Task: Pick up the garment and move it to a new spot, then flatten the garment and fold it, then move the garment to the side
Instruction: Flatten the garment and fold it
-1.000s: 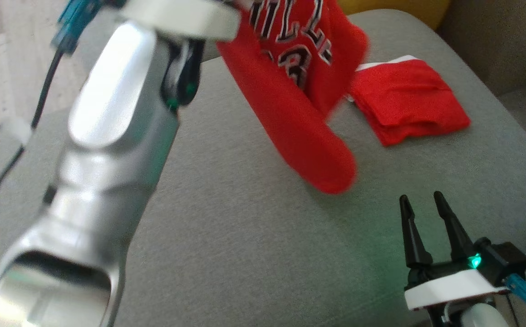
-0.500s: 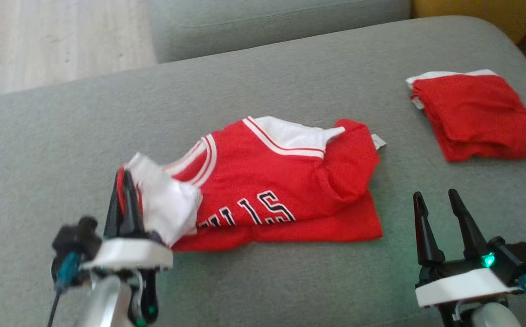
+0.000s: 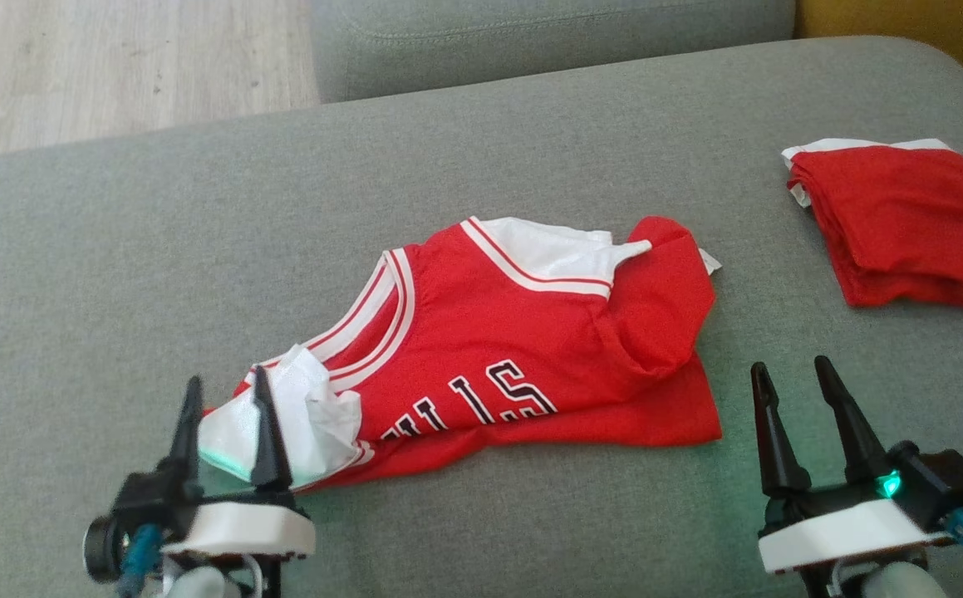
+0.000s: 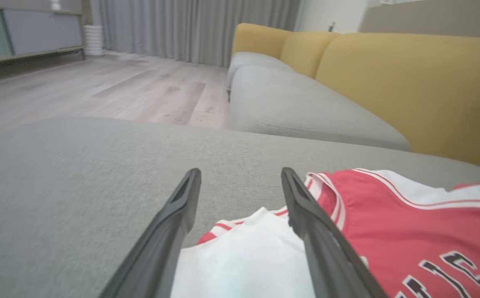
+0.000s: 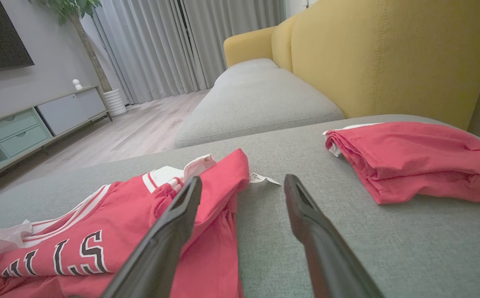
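Observation:
The garment point(image 3: 514, 349) is a red jersey with white trim and dark letters, lying crumpled on the grey sofa cushion point(image 3: 198, 249). My left gripper point(image 3: 228, 390) stands open at its lower left corner, with a white fold of the jersey point(image 4: 244, 256) lying between and under its fingers, not pinched. In the right wrist view the jersey point(image 5: 111, 231) spreads to the left. My right gripper point(image 3: 788, 378) is open over bare cushion just right of the jersey's hem, holding nothing.
A folded red cloth point(image 3: 905, 220) lies at the cushion's far right, also seen in the right wrist view point(image 5: 409, 159). Yellow backrests point(image 5: 368, 58) rise behind. A second grey cushion point(image 3: 547, 33) and wooden floor point(image 3: 115, 66) lie beyond the far edge.
One second ago the left arm held the jersey high in the air. It came down, laid the jersey on the cushion, and its jaws have opened off the white corner. The head view shifted.

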